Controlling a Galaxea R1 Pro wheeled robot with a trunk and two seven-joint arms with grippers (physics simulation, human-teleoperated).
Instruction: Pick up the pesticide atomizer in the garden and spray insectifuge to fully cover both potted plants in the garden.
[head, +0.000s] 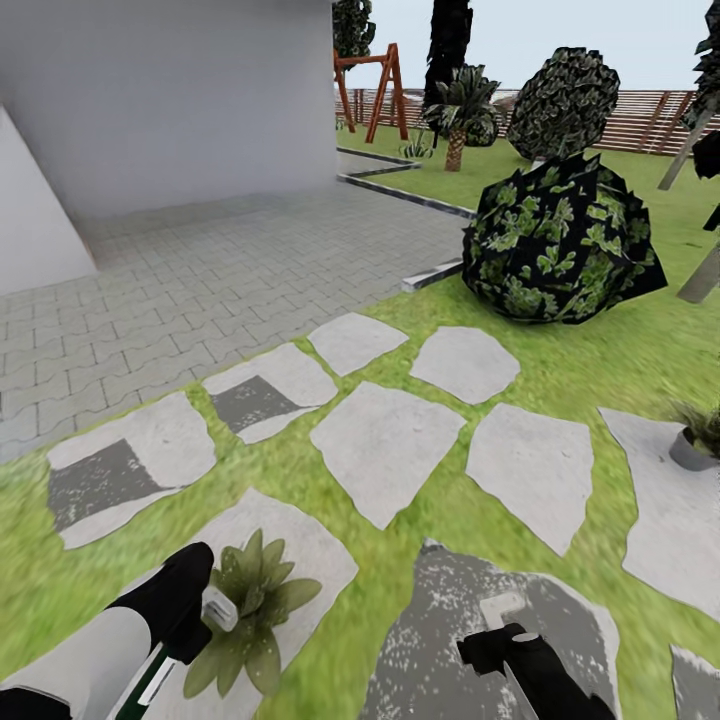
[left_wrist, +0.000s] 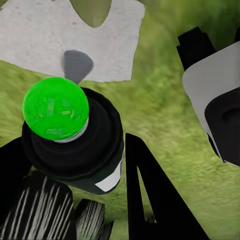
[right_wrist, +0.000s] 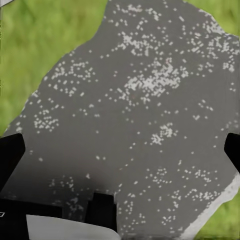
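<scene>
Head view is showing the left gripper (head: 205, 610) pinching the pesticide atomizer (head: 218, 608), its pale spray head hovering just beside a potted plant (head: 255, 600) sitting on a white stepping stone (head: 310, 560). A second potted plant (head: 697, 440) is standing well apart. The right gripper (head: 500, 640) is hanging with fingers spread over a grey speckled stone (head: 440, 620).

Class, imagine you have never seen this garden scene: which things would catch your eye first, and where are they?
The big round dark bush on the lawn at upper right dominates. Near the bottom left, the left gripper holds the pesticide atomizer just beside a potted plant on a pale stepping stone.
</scene>
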